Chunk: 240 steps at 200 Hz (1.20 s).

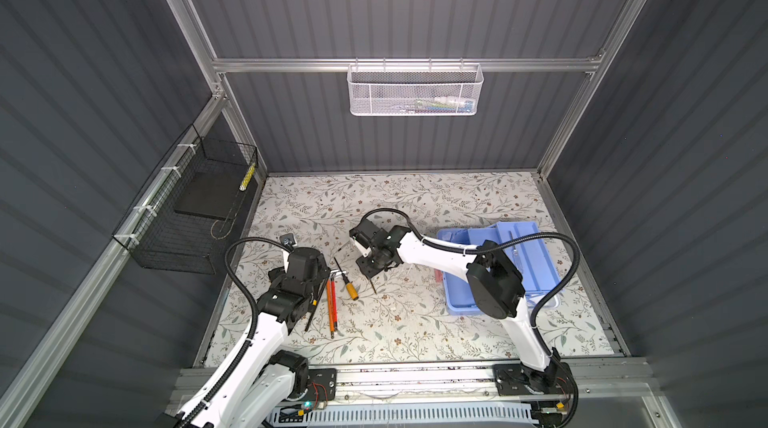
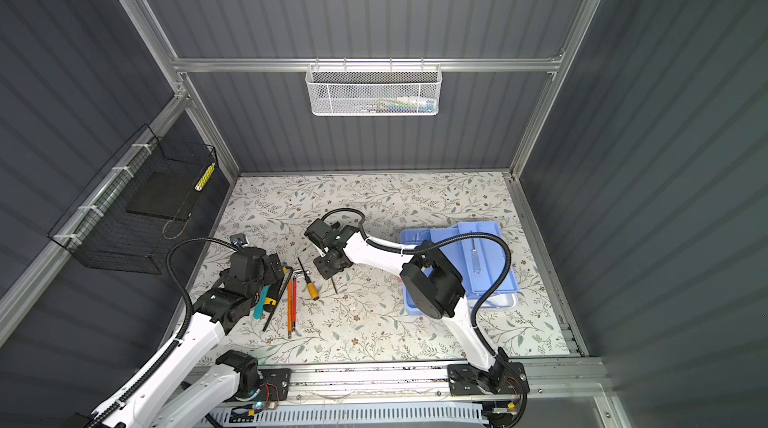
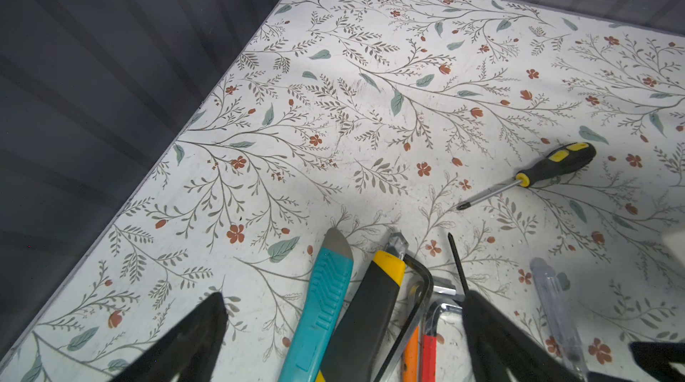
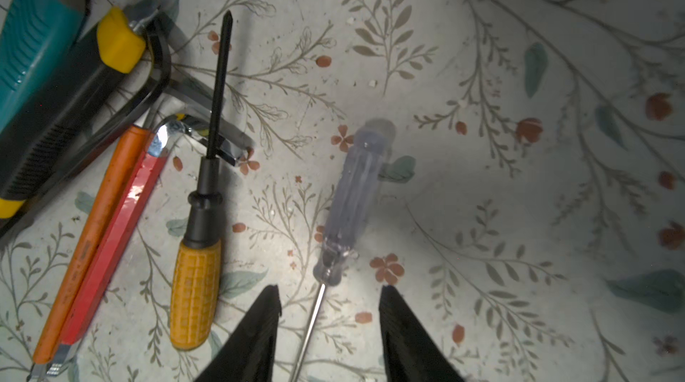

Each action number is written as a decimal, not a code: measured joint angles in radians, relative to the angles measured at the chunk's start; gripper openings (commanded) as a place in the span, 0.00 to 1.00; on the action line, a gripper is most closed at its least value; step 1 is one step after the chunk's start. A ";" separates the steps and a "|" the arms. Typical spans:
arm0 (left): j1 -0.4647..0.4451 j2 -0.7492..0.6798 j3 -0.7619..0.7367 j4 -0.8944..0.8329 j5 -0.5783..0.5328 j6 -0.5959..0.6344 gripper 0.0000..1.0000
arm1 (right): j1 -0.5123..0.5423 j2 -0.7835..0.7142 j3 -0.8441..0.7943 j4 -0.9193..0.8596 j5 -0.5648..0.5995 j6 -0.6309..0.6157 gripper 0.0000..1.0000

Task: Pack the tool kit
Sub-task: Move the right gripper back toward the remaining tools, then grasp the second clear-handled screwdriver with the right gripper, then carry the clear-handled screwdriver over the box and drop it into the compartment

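The tool kit's light blue box (image 1: 457, 301) stands open at the right, a blue tray (image 1: 536, 255) on it holding a small screwdriver. Loose tools lie left of centre. My right gripper (image 4: 331, 293) reaches across the middle (image 1: 370, 268) and is open, its fingers astride the steel shaft of a clear-handled screwdriver (image 4: 356, 191) without touching it. A yellow-handled screwdriver (image 4: 194, 287) and the orange and red hex keys (image 4: 107, 235) lie beside it. My left gripper (image 3: 343, 298) hangs wide open over a teal knife (image 3: 318, 309) and a black-and-yellow knife (image 3: 367, 320).
A black-and-yellow screwdriver (image 3: 548, 168) lies apart, toward the back. A white mesh basket (image 1: 414, 91) hangs on the back wall and a black wire basket (image 1: 187, 214) on the left wall. Grey walls enclose the floral table (image 1: 415, 334).
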 measured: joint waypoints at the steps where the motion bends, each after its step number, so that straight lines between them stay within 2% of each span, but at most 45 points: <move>1: 0.000 0.000 0.000 0.000 0.000 0.000 0.99 | 0.000 0.003 0.003 0.000 0.000 0.000 0.46; 45: 0.000 -0.005 -0.002 -0.003 0.000 -0.003 0.99 | 0.009 0.082 0.074 0.001 0.023 0.027 0.43; 83: 0.000 -0.008 -0.002 -0.003 0.000 -0.003 0.99 | 0.009 0.093 0.088 -0.024 0.048 0.040 0.41; 176: 0.000 -0.008 -0.003 -0.003 0.000 -0.003 1.00 | 0.011 0.154 0.171 -0.060 0.065 0.045 0.25; 240: 0.000 -0.010 -0.003 -0.003 0.000 -0.003 0.99 | 0.004 0.136 0.167 -0.084 0.075 0.046 0.11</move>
